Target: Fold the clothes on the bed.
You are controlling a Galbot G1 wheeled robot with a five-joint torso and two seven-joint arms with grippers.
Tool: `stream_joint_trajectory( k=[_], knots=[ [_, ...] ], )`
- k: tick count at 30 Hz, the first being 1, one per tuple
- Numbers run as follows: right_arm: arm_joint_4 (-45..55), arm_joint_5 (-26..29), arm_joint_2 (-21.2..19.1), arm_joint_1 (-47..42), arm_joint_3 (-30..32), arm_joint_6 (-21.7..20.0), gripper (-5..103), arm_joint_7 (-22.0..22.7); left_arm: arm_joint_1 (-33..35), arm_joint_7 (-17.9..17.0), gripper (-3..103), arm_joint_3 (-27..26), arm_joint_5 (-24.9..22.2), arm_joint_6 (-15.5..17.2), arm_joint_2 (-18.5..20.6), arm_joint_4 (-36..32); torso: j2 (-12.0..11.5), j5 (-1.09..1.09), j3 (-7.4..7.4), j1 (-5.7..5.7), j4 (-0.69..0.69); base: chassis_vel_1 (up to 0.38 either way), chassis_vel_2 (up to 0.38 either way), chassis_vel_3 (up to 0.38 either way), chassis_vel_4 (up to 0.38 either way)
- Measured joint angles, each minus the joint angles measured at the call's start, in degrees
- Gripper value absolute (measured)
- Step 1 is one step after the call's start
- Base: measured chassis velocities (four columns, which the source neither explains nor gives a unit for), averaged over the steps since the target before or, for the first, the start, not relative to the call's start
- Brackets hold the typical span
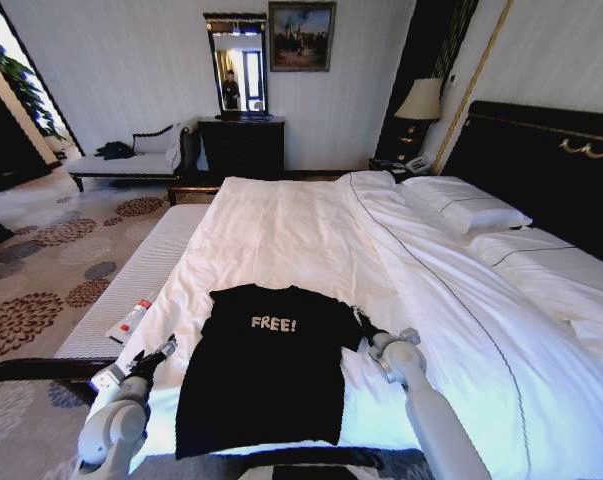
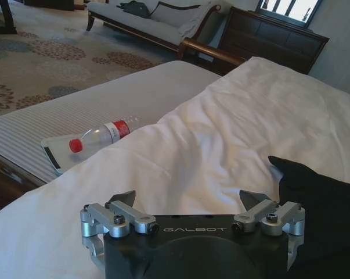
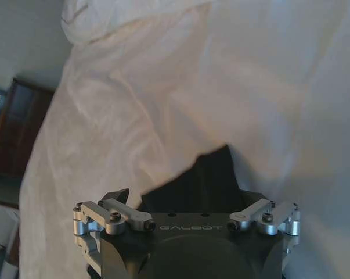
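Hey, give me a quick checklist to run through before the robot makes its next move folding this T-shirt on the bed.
1. T-shirt lying flat, lettering up: ok.
2. Left gripper jaws open, over the duvet beside the sleeve: ok.
3. Right gripper jaws open, at the other sleeve: ok.
4. Neither gripper holding cloth yet: ok.
5. Water bottle lies clear of the T-shirt, on the bench: ok.
6. T-shirt's bottom hem fully on the bed: cannot tell.

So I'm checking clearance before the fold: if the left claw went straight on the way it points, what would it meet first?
Probably bare white duvet: the open left claw points across it, with the black T-shirt off to one side and the water bottle to the other. Depth is unclear.
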Motion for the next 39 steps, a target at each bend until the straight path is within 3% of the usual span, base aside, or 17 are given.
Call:
stream_joint_trajectory(
  k=[12,23,35,38,39],
  knots=[
    [2.4,5.2,-0.7,0.4,4.5,2.4,100,-2.2,-0.2,0.0,100,0.7,1.0,0.1,-1.3,0.0,0.0,0.0,0.0,0.0,-0.01,0.0,0.0,0.0,0.0],
    [1.0,0.4,-2.0,-1.9,5.0,1.5,100,-1.6,0.0,0.0,100,1.0,1.6,0.1,-2.0,-0.3,0.0,0.0,0.0,0.0,-0.01,0.0,0.0,0.0,0.0],
    [-1.0,1.2,-1.2,-1.3,2.8,-1.5,103,-0.6,0.7,0.0,100,0.8,1.9,0.0,-2.3,-0.9,0.0,0.0,0.0,0.0,-0.01,0.0,0.0,0.0,0.0],
    [-1.5,1.3,-0.9,-0.8,2.5,-1.4,89,-1.2,0.7,0.0,100,0.6,1.9,0.0,-2.2,-0.9,0.0,0.0,0.0,-0.01,0.0,0.0,0.0,0.0,0.0],
    [-1.8,1.3,-0.8,-0.7,2.4,-1.3,89,-1.4,0.7,0.0,100,0.6,1.9,0.0,-2.2,-0.9,0.0,-0.01,0.0,-0.01,0.0,0.0,0.0,0.0,0.0]
  ],
)
